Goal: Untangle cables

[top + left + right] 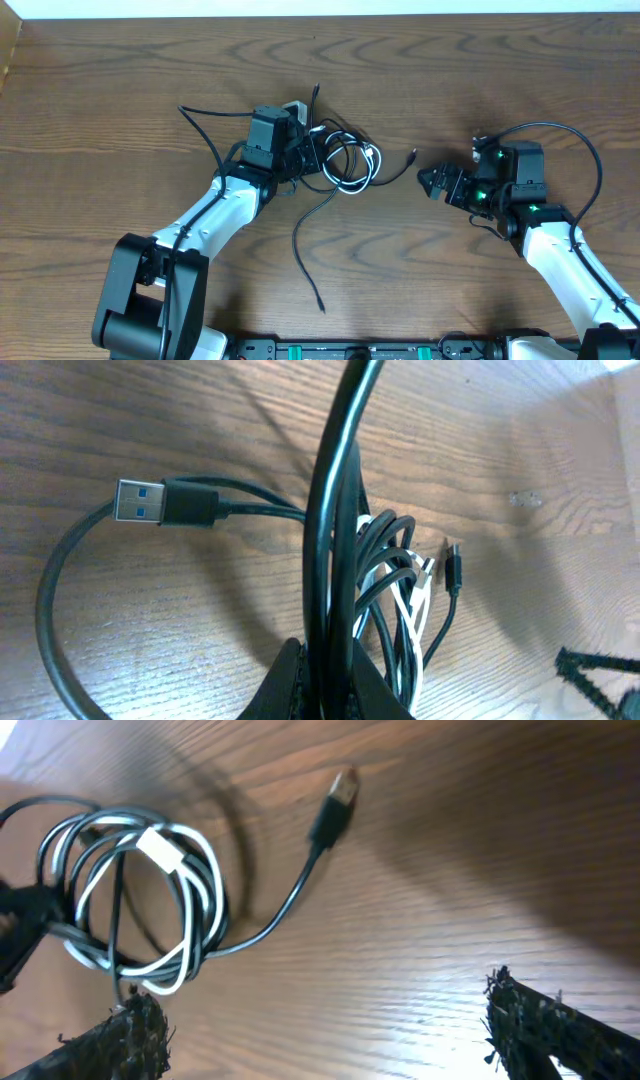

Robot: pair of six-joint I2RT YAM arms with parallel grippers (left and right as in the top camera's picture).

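1. The wooden table (100, 80) shows whole only from overhead. Both wrist views give me just a patch of grain.
2. Overhead, the left arm (215, 210) reaches in to the knot, and the right arm (560, 240) stands well apart from it.
3. The cables (345, 160) hang in a coiled bundle above the middle of the table, from the left gripper (308, 152). Only the overhead view shows the long black tail (300, 240) trailing toward my edge.
4. In the left wrist view, the left gripper (320, 660) has its fingers together on a black cord (335, 480) that rises straight out from between them. Overhead, that pinch is hidden.
5. In the right wrist view, the right gripper (320, 1000) has its fingers (530, 1020) wide apart over bare wood, with nothing between them.
6. The white cable (165, 850) loops among the black coils, clearest from the right wrist.
7. A blue-tongued USB plug (140, 500) appears clearly only in the left wrist view.
8. A small plug (345, 785) sticks out free above the wood, between the bundle and the right gripper.
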